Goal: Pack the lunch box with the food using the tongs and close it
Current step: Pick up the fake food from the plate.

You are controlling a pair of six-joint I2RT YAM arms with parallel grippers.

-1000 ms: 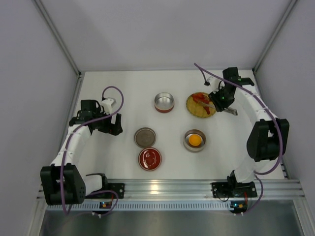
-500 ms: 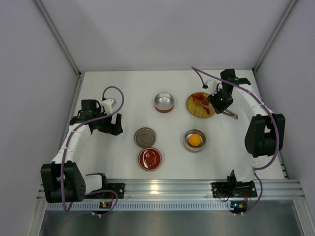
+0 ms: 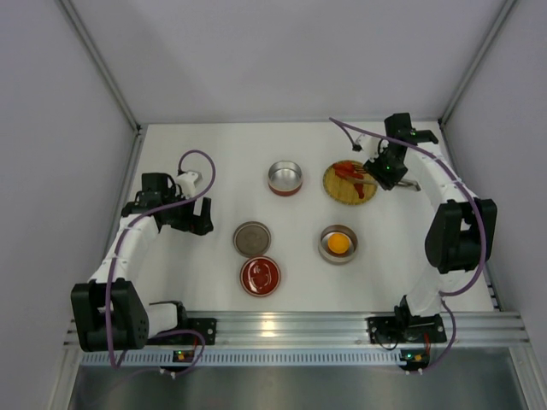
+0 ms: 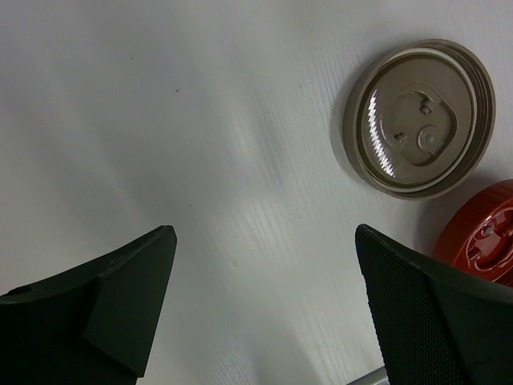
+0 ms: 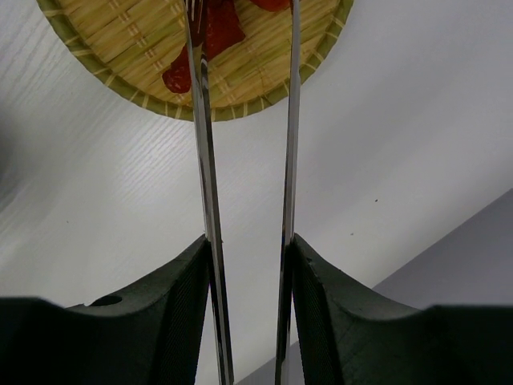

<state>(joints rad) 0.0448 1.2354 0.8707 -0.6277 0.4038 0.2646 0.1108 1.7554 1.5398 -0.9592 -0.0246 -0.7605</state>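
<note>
Currently right tool (image 5: 250,245) clamps tongs (image 5: 202,160) above red food (image 5: 218,30).

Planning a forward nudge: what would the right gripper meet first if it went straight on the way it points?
Probably the red food on the woven plate: the tongs clamped in the right gripper reach out over it. Their height above it is unclear.

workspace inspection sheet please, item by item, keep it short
surface: white table, no spills seen.
job's things: tongs reach over the woven plate holding red food; orange piece sits in a metal bowl; second bowl empty; tan lid and red lid lie flat.
clutter: nothing seen.
grippers: left gripper open, empty; right gripper shut on the tongs.
cables: purple cable looped above each arm.
surroundings: white walls, aluminium rail at near edge.
</note>
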